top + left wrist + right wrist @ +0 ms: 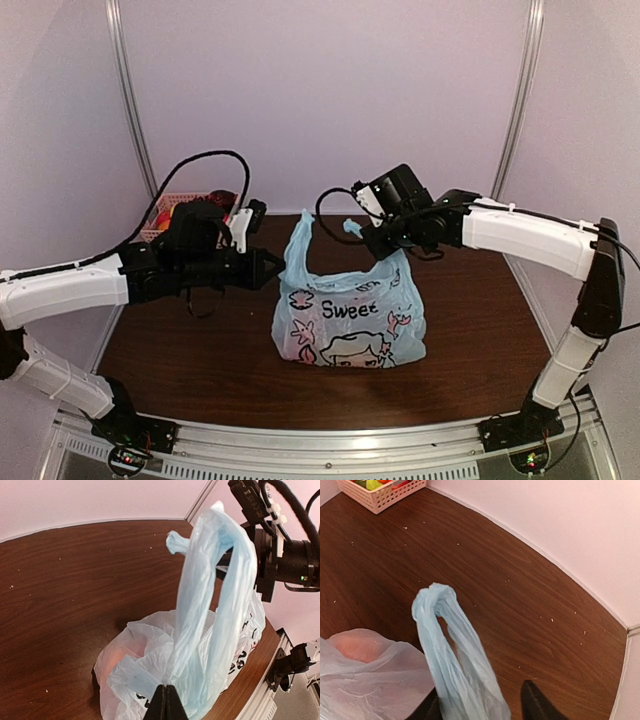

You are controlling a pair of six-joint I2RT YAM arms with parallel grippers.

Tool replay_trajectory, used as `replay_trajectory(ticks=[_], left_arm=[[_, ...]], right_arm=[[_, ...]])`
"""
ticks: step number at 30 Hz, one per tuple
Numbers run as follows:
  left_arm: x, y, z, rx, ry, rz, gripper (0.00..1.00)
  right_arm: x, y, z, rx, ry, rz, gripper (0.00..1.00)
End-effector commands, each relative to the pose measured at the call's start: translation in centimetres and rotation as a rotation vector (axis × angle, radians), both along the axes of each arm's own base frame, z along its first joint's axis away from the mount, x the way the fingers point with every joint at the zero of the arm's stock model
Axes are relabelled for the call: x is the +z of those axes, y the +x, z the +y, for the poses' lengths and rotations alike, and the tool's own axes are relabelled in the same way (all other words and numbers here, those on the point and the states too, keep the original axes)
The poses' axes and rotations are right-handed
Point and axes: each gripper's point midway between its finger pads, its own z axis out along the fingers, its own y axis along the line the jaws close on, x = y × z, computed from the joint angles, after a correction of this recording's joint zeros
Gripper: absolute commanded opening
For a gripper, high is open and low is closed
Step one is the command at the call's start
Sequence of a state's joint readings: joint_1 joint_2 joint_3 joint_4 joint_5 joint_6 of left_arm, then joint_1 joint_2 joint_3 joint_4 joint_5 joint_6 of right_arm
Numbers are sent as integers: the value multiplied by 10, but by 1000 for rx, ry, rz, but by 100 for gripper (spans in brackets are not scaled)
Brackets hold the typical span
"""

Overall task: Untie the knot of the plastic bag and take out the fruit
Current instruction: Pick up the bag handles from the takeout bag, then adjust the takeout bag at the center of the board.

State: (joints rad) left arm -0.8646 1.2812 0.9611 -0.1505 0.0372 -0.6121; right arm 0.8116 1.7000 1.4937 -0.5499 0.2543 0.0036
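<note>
- The plastic bag [350, 320] sits mid-desk [480, 330] between both arms, upright and slumped at the base.
- Left jaws are pressed together at the bag's left edge. We cannot tell whether any film is caught between them.
- Right jaws are spread, one finger either side of the handle loop [465, 665], not clamped on it.
- The loop's top is just the folded handle, not a knot, clear above the desk.
- The fruit [357, 647] shows only as an orange-pink blur through the film, low in the bag.
- Our read on handling: the film is thin, soft, slippery and near weightless. It likely tears if yanked and slips out of a loose pinch. The fruit is the only weight, so the bag drags unless anchored.
- Where we would grab: one strand just beside the fold, pulled sideways rather than up, with the other side holding the bag low.
- The pink basket [380, 492] sits well apart at the far left corner.
</note>
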Motion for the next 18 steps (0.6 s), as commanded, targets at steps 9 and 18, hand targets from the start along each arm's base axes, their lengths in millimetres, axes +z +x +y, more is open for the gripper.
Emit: replay_trajectory(ticks=[9,18], left_arm=[[83,44,16,30,-63,-162,0],[133,83,47,74,-89,-334,0]], right_arm=[[129,34,-50,-176,441,-155,5],[198,-16,-52,51,675,-300,0]])
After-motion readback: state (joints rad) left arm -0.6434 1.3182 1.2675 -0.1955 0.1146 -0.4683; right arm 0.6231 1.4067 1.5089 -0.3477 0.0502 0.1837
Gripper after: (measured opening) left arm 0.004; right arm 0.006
